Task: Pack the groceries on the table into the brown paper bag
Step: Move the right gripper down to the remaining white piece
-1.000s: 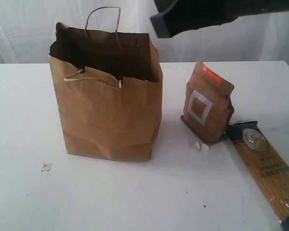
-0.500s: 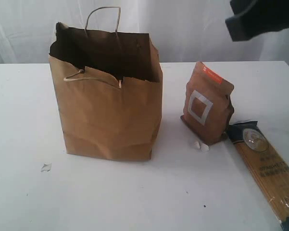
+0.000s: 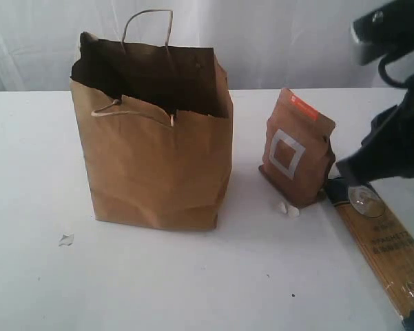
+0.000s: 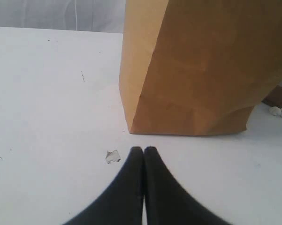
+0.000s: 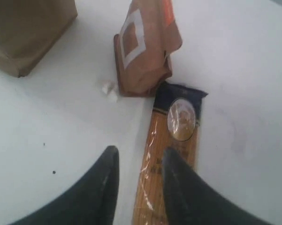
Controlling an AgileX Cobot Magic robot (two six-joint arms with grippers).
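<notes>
standing on white table (image 3: 27,283): paper bag (image 3: 158,165) | curtain (image 3: 41,41) behind | left jaws pressed together; right jaws spread

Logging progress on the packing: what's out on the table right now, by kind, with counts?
Bag: 1
Pouch: 1
Spaghetti pack: 1
White crumbs: 2
Pale scrap: 1
Total: 6. The inside of the bag is hidden, so nothing in it is counted.
</notes>
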